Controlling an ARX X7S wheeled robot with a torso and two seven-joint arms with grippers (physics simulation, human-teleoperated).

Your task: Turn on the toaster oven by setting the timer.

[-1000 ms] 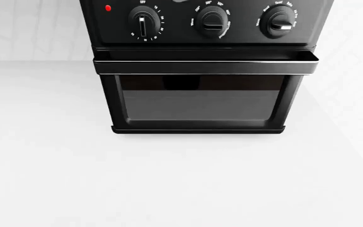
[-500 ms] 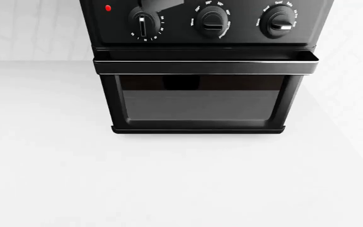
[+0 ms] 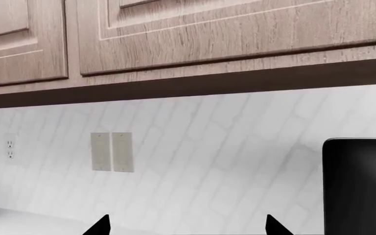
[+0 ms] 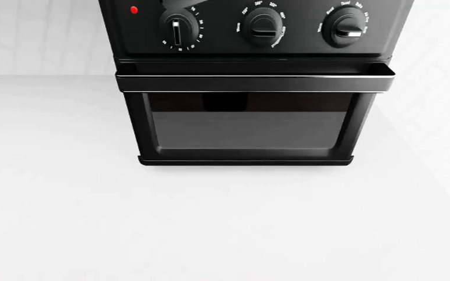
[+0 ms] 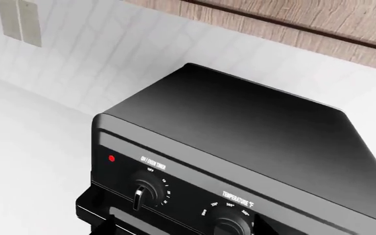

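Observation:
The black toaster oven [image 4: 248, 126] stands on the white counter, with its bar handle [image 4: 255, 79] across the front. The timer [image 4: 177, 27] is the leftmost knob, beside the red light [image 4: 133, 10]; its white line points downward. A dark shape [image 4: 180, 3] at the head view's top edge covers the mark above the timer. My right gripper [image 5: 184, 219] is open and hovers above and in front of the timer [image 5: 147, 190], apart from it. My left gripper [image 3: 188, 225] is open and empty, facing the wall beside the toaster oven [image 3: 361, 188].
The temperature knob [image 4: 262, 26] and function knob [image 4: 344, 26] sit to the right of the timer. Wooden cabinets [image 3: 207, 34] hang over the tiled wall, which carries a switch plate [image 3: 111, 152] and an outlet [image 3: 9, 149]. White counter [image 4: 225, 222] spreads in front.
The dark shape at the head view's top edge has slid left, from above the gap between the knobs to over the timer's OFF mark. The oven and knobs are unchanged.

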